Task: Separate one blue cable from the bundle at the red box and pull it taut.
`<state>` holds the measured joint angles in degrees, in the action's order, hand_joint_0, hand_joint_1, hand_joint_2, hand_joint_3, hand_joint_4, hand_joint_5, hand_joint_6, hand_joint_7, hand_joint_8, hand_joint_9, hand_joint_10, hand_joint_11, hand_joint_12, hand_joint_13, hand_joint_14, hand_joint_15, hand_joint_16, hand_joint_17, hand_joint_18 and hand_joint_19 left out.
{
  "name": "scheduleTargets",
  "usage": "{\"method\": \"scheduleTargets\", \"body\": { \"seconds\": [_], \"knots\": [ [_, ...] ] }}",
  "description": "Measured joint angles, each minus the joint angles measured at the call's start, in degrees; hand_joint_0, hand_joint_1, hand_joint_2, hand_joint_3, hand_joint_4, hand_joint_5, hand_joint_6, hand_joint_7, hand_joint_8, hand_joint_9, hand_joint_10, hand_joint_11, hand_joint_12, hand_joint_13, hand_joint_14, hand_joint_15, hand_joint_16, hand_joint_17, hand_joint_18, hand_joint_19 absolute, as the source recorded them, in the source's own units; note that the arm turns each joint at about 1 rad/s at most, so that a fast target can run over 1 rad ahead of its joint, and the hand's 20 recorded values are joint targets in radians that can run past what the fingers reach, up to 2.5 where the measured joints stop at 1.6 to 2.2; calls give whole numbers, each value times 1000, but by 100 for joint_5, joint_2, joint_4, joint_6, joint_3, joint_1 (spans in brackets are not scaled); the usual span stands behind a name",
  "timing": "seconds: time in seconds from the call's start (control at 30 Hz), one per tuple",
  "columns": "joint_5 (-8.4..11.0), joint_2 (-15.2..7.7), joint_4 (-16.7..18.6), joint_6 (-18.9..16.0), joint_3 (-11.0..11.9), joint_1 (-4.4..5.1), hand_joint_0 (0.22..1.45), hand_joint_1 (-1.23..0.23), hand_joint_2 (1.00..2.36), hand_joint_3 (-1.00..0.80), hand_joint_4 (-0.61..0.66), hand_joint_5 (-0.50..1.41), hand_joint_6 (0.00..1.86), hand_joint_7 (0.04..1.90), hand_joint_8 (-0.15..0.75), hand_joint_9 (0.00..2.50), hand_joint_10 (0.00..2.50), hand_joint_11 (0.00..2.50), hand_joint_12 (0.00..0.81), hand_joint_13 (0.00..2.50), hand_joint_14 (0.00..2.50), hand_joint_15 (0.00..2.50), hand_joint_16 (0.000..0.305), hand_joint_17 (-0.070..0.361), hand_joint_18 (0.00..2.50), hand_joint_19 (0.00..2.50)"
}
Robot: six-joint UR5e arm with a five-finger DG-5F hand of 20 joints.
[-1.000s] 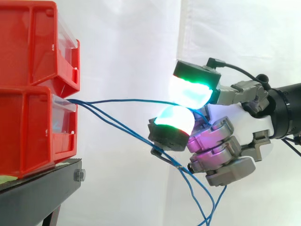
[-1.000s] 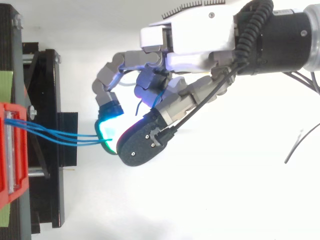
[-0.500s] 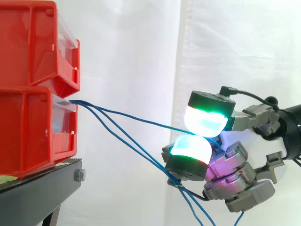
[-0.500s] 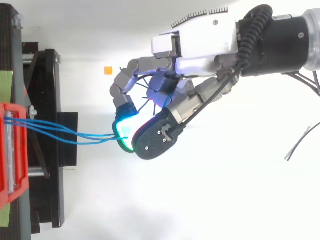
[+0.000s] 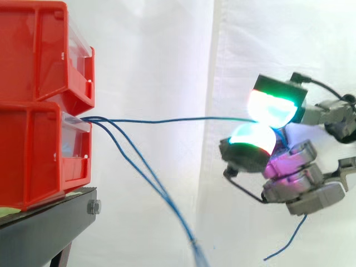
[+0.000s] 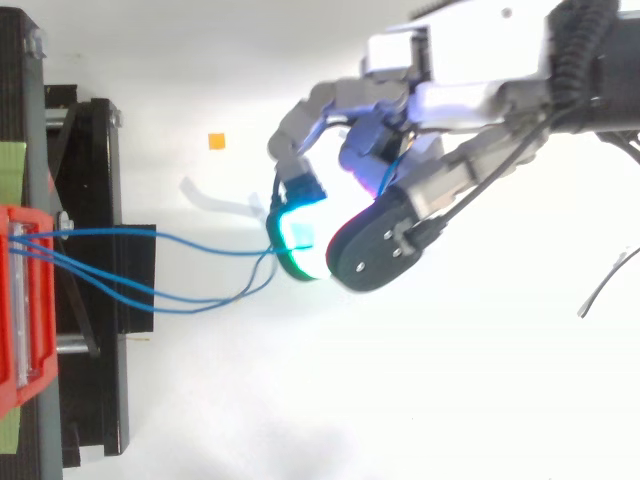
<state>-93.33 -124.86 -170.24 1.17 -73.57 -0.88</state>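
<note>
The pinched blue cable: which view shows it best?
The side view: the cable runs level from the red bin to the robot hand, clear above two sagging cables. The top view shows it beside them, sag hidden.

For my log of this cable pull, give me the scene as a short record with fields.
hand: shut on held cable, pinching it between glowing pads
held cable: nearly straight from lower red bin to the hand
other cables: two, sagging below it from the same bin
bins: two red, stacked on black stand
</note>
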Motion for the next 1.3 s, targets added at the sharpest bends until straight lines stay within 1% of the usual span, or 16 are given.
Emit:
{"method": "scheduleTargets", "body": {
  "seconds": [0.07, 0.1, 0.13, 0.17, 0.2, 0.3, 0.4, 0.5, 0.7, 0.8, 1.07, 1.23, 1.3],
  "knots": [
    [247, 106, 258, -39, -268, 11, 632, -757, 1015, -224, -63, -115, 885, 1196, 293, 860, 1900, 1580, 361, 582, 2500, 1551, 34, 75, 1264, 2097],
    [410, 148, 421, -74, -439, 18, 633, -757, 1015, -227, -61, -115, 885, 1195, 292, 861, 1897, 1584, 360, 582, 2500, 1541, 34, 76, 1261, 2102],
    [518, 168, 525, -104, -547, 24, 633, -757, 1015, -227, -63, -115, 884, 1206, 291, 861, 1896, 1588, 361, 583, 2500, 1552, 33, 75, 1262, 2103],
    [606, 181, 610, -132, -631, 30, 633, -757, 1016, -227, -60, -116, 885, 1203, 287, 860, 1888, 1615, 361, 583, 2500, 1552, 34, 76, 1264, 2096],
    [703, 192, 695, -156, -713, 39, 633, -757, 1015, -224, -62, -115, 885, 1195, 292, 861, 1903, 1579, 361, 585, 2500, 1543, 34, 77, 1263, 2100],
    [840, 204, 795, -152, -808, 58, 633, -756, 1015, -225, -62, -115, 885, 1206, 292, 863, 1904, 1584, 363, 586, 2500, 1553, 34, 77, 1264, 2093],
    [881, 206, 811, -74, -833, 80, 632, -758, 1016, -222, -66, -115, 885, 1209, 293, 863, 1900, 1603, 364, 589, 2500, 1548, 35, 78, 1265, 2092],
    [881, 206, 801, 83, -840, 98, 633, -757, 1015, -222, -63, -115, 885, 1206, 294, 864, 1907, 1591, 365, 590, 2500, 1558, 34, 77, 1265, 2073],
    [885, 208, 798, 401, -841, 104, 634, -756, 1015, -225, -62, -115, 885, 1205, 294, 864, 1901, 1607, 365, 589, 2500, 1565, 34, 77, 1255, 2077],
    [886, 208, 799, 489, -842, 105, 635, -756, 1015, -225, -62, -115, 886, 1207, 294, 864, 1899, 1609, 365, 589, 2500, 1566, 35, 79, 1255, 2087],
    [886, 208, 799, 557, -842, 106, 635, -756, 1015, -225, -62, -115, 886, 1208, 289, 865, 1907, 1589, 366, 590, 2500, 1556, 35, 78, 1258, 2068],
    [887, 208, 799, 560, -843, 106, 635, -756, 1015, -225, -61, -115, 887, 1204, 295, 868, 1892, 1630, 367, 591, 2500, 1557, 34, 77, 1255, 2055],
    [886, 208, 799, 560, -843, 106, 635, -756, 1016, -225, -63, -115, 887, 1205, 294, 870, 1898, 1600, 367, 592, 2500, 1558, 35, 78, 1253, 2054]
  ]
}}
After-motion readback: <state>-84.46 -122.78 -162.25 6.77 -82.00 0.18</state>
